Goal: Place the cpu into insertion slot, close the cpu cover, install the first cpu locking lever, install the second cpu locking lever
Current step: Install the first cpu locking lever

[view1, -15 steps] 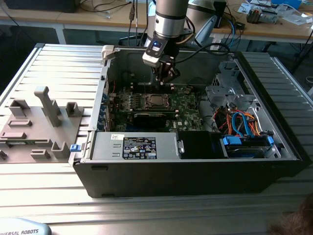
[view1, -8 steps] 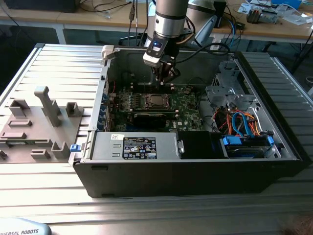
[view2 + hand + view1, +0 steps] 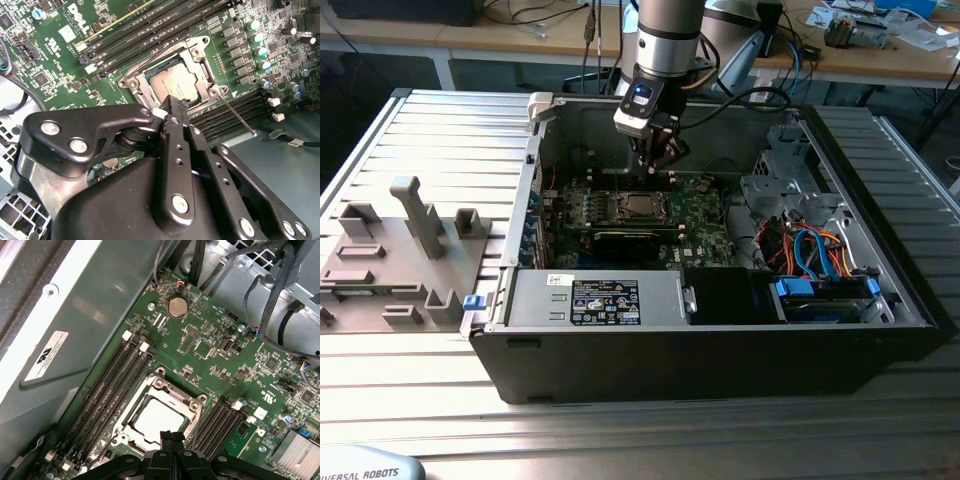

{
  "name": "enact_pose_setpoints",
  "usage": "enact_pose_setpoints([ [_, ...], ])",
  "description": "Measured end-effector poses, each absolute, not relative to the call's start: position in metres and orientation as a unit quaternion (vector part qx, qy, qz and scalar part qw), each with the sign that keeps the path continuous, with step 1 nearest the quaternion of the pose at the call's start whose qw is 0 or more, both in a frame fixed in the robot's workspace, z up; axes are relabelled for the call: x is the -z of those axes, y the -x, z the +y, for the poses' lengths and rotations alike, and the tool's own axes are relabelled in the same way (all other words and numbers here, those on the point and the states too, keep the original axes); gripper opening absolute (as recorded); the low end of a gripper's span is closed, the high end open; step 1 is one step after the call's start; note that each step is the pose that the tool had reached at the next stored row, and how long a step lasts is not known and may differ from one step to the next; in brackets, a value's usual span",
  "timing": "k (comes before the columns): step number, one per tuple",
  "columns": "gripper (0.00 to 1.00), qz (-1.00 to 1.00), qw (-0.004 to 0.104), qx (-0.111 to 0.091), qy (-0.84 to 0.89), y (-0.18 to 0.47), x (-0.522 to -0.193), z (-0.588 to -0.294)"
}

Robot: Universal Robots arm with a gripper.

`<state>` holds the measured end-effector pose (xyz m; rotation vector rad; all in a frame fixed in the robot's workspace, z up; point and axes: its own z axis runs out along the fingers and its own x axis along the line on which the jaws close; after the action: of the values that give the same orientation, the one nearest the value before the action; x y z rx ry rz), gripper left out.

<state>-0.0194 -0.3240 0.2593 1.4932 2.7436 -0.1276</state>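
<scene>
Just over the socket's edge, the gripper [image 3: 172, 436] has its fingers [image 3: 174, 114] pressed together, with nothing between them. Beneath them the cpu [image 3: 159, 417] sits in the insertion slot [image 3: 131, 415], with the cpu cover [image 3: 175, 390] down around it. A thin locking lever [image 3: 238, 114] juts out across the memory slots [image 3: 235, 107] of the green motherboard [image 3: 210, 325].

Lab, cable-strewn benches [image 3: 912, 62], slatted metal table [image 3: 450, 130]
</scene>
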Motion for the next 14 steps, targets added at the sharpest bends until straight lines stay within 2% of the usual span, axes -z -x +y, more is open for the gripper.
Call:
enact_pose_setpoints([
  [14,0.11,0.885,0.008,0.041,-0.463,0.0194,-0.2593,-0.324],
])
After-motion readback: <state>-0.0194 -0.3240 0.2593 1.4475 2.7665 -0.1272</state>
